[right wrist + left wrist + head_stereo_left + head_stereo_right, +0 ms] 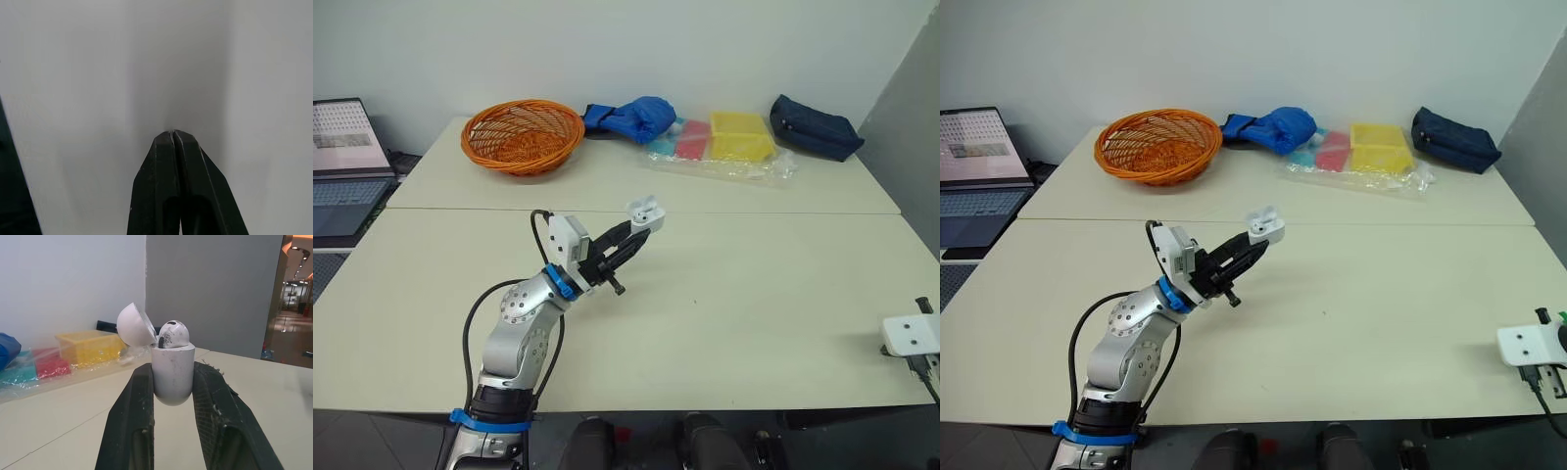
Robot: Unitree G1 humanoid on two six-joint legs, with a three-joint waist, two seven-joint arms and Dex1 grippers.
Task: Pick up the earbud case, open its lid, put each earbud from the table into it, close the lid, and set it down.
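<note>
Holding the earbud case point(172, 374) by its lower body, the left pincer point(636, 233) is narrowed onto it, one black finger point(134, 411) against each side, and carries it in the air above the middle of the table point(754, 294). The lid point(134, 325) is swung back on its hinge, and one earbud point(172, 334) sits in the top of the case with its rounded head poking out; whether a second sits beside it I cannot tell. The right pincer point(173, 133) is pressed fully together with nothing between its fingers. The case looks light, hard and smooth, a rounded plastic shell that could squirm or twist out of a pinch, so the grip is best kept where it is, low on the flat sides and well clear of the hinge and rim. The lid looks the delicate part: I would push it down gently from its domed top, not lever it sideways. A firm, steady squeeze should do, since too much pressure on so slick a shape may pop it free.
</note>
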